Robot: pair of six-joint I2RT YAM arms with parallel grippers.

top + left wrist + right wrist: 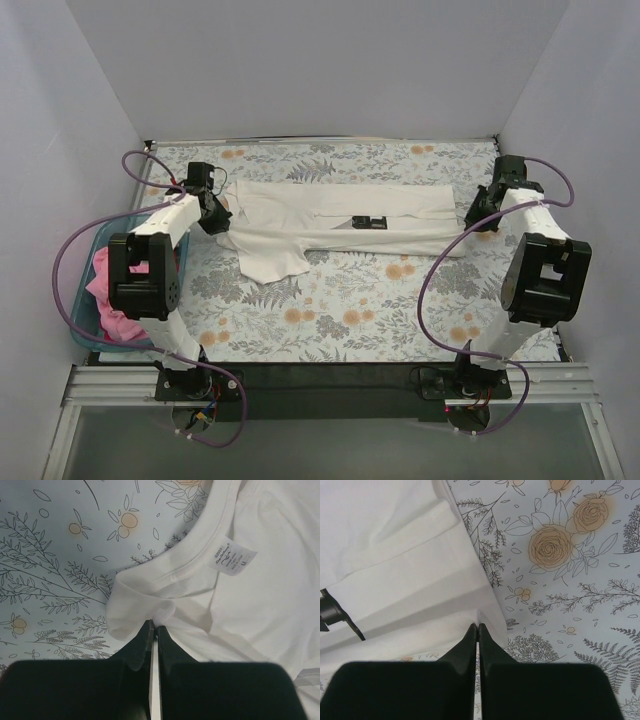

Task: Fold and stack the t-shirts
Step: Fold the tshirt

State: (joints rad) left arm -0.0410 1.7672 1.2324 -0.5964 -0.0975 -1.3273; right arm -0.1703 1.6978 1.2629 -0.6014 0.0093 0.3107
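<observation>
The white t-shirt (340,215) lies stretched sideways across the far half of the table, folded lengthwise, one sleeve hanging toward me at the left. My left gripper (222,212) is shut on its collar end; the left wrist view shows the fabric (250,605) pinched between the fingertips (148,630), with the neck label beside them. My right gripper (474,218) is shut on the hem end; the right wrist view shows the shirt's hem corner (420,595) pinched in the jaws. The pink t-shirt (108,290) lies crumpled in the basket at the left.
A teal plastic basket (88,262) stands on the table's left edge beside the left arm. The flower-print tablecloth (350,310) covers the table. Purple cables loop from both arms. White walls close in the back and sides.
</observation>
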